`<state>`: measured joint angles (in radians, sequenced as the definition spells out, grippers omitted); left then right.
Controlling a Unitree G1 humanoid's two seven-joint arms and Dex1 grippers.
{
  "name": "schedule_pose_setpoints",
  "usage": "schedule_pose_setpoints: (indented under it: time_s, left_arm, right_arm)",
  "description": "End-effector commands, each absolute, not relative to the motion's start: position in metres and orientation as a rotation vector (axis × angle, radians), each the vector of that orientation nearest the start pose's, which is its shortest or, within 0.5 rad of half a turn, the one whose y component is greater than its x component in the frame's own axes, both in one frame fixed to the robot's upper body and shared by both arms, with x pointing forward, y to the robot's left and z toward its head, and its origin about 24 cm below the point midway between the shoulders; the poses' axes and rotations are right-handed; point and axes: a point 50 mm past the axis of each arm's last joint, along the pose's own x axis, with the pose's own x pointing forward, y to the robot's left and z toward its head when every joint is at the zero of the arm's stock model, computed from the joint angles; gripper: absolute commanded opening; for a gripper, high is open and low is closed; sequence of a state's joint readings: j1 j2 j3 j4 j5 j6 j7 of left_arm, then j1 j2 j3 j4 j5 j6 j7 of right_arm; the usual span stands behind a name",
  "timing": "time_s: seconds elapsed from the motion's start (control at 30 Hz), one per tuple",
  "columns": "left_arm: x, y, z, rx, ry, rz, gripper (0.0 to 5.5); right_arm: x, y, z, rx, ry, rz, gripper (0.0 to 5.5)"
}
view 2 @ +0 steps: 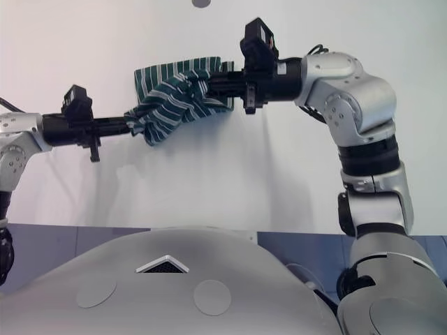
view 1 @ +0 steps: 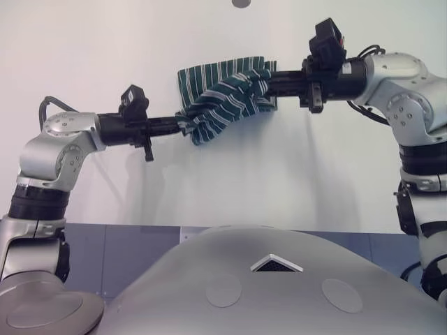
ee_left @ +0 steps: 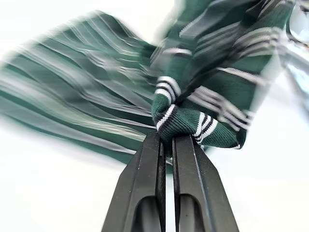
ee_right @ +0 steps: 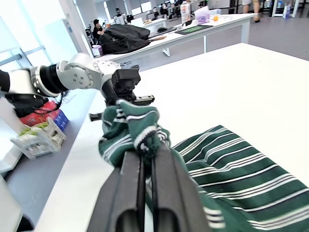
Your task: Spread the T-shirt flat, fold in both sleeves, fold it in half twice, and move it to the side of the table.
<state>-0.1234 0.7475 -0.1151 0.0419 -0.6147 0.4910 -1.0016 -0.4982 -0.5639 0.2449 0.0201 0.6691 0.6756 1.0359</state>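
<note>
Now the green striped T-shirt [view 1: 227,94] is held bunched up above the white bench [view 1: 230,188] (one part of it lies flat on the surface). The left end effector [ee_left: 166,140] is closed on a ribbed edge, and the right end effector [ee_right: 147,152] pinches another fold of cloth.

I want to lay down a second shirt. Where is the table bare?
The white table is bare from the T-shirt to its near edge, and left of the T-shirt, farther back. Crowded: the strip where the left gripper and right gripper clamp the T-shirt.
</note>
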Motion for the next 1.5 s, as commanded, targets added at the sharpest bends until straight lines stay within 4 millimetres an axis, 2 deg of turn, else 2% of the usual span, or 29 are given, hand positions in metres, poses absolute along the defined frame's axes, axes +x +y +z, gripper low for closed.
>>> schedule_pose_setpoints:
  time_s: [0.03, 0.1, 0.23, 0.27, 0.3, 0.4, 0.47, 0.57, 0.63, 0.7, 0.77, 0.8, 0.87, 0.97, 1.03, 1.07, 1.1, 1.17, 1.23, 1.3, 1.33, 1.37, 1.4, 1.43, 1.47, 1.5]
  left_arm:
    - [0.270, 0.214, 0.058, -0.097, 0.475, -0.870, 0.01]
    - [0.281, 0.206, 0.058, -0.121, 0.447, -0.830, 0.01]
    - [0.296, 0.198, 0.060, -0.147, 0.404, -0.755, 0.01]
    - [0.300, 0.197, 0.061, -0.158, 0.400, -0.739, 0.00]
    - [0.303, 0.196, 0.060, -0.164, 0.405, -0.718, 0.35]
    - [0.314, 0.197, 0.049, -0.151, 0.436, -0.591, 0.83]
    - [0.321, 0.199, 0.046, -0.186, 0.396, -0.497, 0.86]
    - [0.327, 0.210, 0.042, -0.269, 0.320, -0.357, 0.86]
    - [0.328, 0.219, 0.040, -0.327, 0.273, -0.263, 0.88]
    - [0.329, 0.223, 0.039, -0.360, 0.238, -0.218, 0.88]
    - [0.332, 0.222, 0.040, -0.353, 0.223, -0.211, 0.49]
    - [0.334, 0.221, 0.041, -0.345, 0.222, -0.217, 0.29]
    - [0.334, 0.222, 0.041, -0.344, 0.218, -0.218, 0.05]
    - [0.328, 0.226, 0.036, -0.355, 0.216, -0.187, 0.05]
    - [0.325, 0.228, 0.032, -0.354, 0.218, -0.165, 0.05]
    - [0.324, 0.227, 0.031, -0.354, 0.217, -0.157, 0.05]
    - [0.324, 0.226, 0.030, -0.350, 0.217, -0.160, 0.05]
    - [0.322, 0.222, 0.030, -0.338, 0.214, -0.166, 0.05]
    - [0.318, 0.221, 0.027, -0.334, 0.218, -0.158, 0.05]
    - [0.309, 0.224, 0.020, -0.326, 0.232, -0.139, 0.05]
    - [0.303, 0.227, 0.017, -0.319, 0.239, -0.125, 0.05]
    - [0.297, 0.231, 0.015, -0.316, 0.242, -0.110, 0.05]
    - [0.291, 0.235, 0.011, -0.317, 0.250, -0.089, 0.05]
    - [0.286, 0.237, 0.008, -0.319, 0.255, -0.068, 0.05]
    - [0.283, 0.236, 0.005, -0.321, 0.259, -0.062, 0.05]
    - [0.283, 0.233, 0.004, -0.322, 0.260, -0.063, 0.05]
  right_arm:
    - [0.309, -0.138, 0.088, 0.073, 0.502, 1.170, 0.00]
    - [0.317, -0.139, 0.075, 0.087, 0.534, 1.093, 0.00]
    - [0.329, -0.141, 0.067, 0.103, 0.537, 0.995, 0.00]
    - [0.330, -0.142, 0.065, 0.109, 0.541, 0.979, 0.34]
    - [0.331, -0.142, 0.064, 0.115, 0.543, 0.969, 0.48]
    - [0.336, -0.145, 0.057, 0.109, 0.544, 0.881, 1.01]
    - [0.342, -0.156, 0.056, 0.104, 0.512, 0.771, 1.04]
    - [0.354, -0.180, 0.068, -0.079, 0.341, 0.516, 1.04]
    - [0.353, -0.167, 0.080, -0.142, 0.220, 0.542, 0.85]
    - [0.345, -0.130, 0.087, -0.076, 0.184, 0.742, 0.44]
    - [0.335, -0.095, 0.089, 0.033, 0.204, 0.934, 0.04]
    - [0.332, -0.085, 0.089, 0.072, 0.218, 0.987, 0.00]
    - [0.329, -0.071, 0.082, 0.111, 0.287, 1.042, 0.00]
    - [0.328, -0.068, 0.059, 0.110, 0.451, 1.064, 0.00]
    - [0.321, -0.081, 0.025, 0.123, 0.712, 1.035, 0.00]
    - [0.319, -0.090, 0.010, 0.114, 0.805, 0.972, 0.00]
    - [0.319, -0.108, -0.006, 0.077, 0.869, 0.838, 0.00]
    - [0.319, -0.161, -0.029, -0.018, 0.896, 0.483, 0.00]
    - [0.310, -0.213, -0.036, 0.005, 0.878, 0.213, 0.00]
    - [0.278, -0.284, -0.043, 0.080, 0.870, -0.095, 0.00]
    - [0.252, -0.321, -0.046, 0.081, 0.873, -0.246, 0.00]
    - [0.227, -0.349, -0.046, 0.069, 0.881, -0.365, 0.00]
    - [0.191, -0.375, -0.050, 0.062, 0.914, -0.494, 0.00]
    - [0.159, -0.389, -0.052, 0.072, 0.949, -0.609, 0.00]
    - [0.136, -0.389, -0.056, 0.109, 0.975, -0.682, 0.00]
    - [0.123, -0.381, -0.058, 0.133, 0.991, -0.707, 0.00]
